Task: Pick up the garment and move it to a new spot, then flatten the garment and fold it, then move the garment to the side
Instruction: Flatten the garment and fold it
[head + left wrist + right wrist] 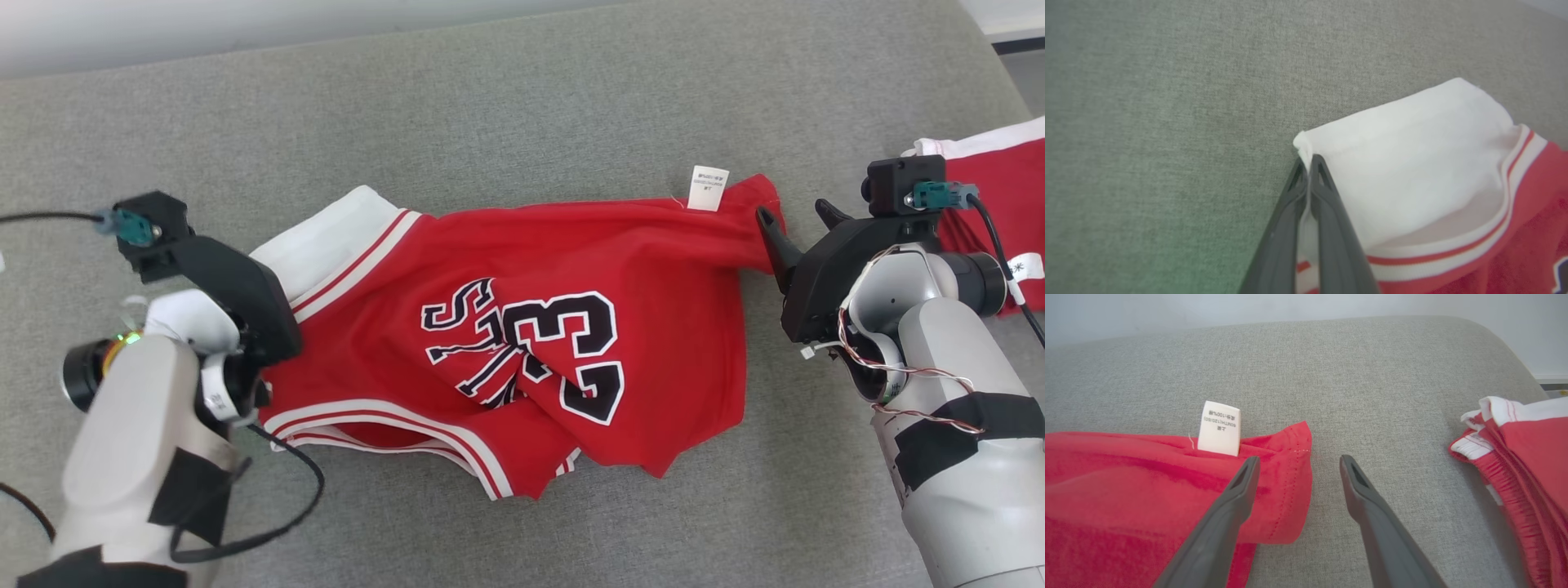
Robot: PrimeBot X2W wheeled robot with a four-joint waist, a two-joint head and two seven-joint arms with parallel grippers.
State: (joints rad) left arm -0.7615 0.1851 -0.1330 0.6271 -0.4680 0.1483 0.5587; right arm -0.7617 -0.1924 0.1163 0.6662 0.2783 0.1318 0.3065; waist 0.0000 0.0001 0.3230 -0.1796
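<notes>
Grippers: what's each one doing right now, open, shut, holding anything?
Left gripper: shut, pinching the white corner of the jersey.
Right gripper: open, holding nothing, at the jersey's red hem corner.

jersey (653, 286): soft matt red cloth, white trim same. cushion (522, 106): grey coarse-weave fabric, matt. fingers (1220, 522): dark matt plastic, smooth. label (1220, 428): smooth white tag. forearm (980, 531): pale smooth plastic, slight sheen.
</notes>
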